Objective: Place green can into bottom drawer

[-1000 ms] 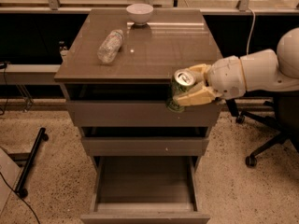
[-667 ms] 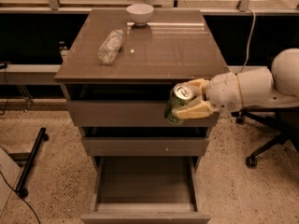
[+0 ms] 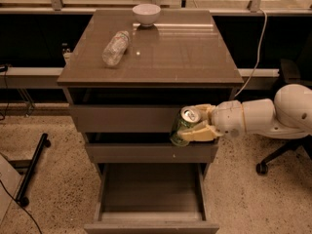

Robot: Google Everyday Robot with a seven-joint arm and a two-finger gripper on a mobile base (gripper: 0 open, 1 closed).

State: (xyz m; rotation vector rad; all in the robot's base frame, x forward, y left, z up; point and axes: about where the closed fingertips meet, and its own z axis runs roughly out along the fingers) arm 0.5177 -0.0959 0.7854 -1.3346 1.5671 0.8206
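Gripper [image 3: 197, 124] at centre right of the frame, reaching in from the right on a white arm [image 3: 263, 118], jaws closed around green can [image 3: 179, 131], one tan finger behind the can, the other across its front. Can tilted, silver pull-tab top turned up and toward the right, mottled green side facing left. Held in the air in front of the right end of the cabinet's upper two drawer fronts, above and toward the right side of the bottom drawer [image 3: 151, 226], not touching it. Bottom drawer pulled well out at lower centre, bare grey interior showing. On the cabinet top [image 3: 185, 52]: clear plastic bottle [image 3: 115, 48] lying on its side at upper left, small white bowl [image 3: 146, 13] near the back edge, well apart from the can. Light cable [image 3: 256, 52] hanging at upper right, dark chair base [image 3: 273, 157] on speckled floor at right, black stand [image 3: 31, 169] at lower left.
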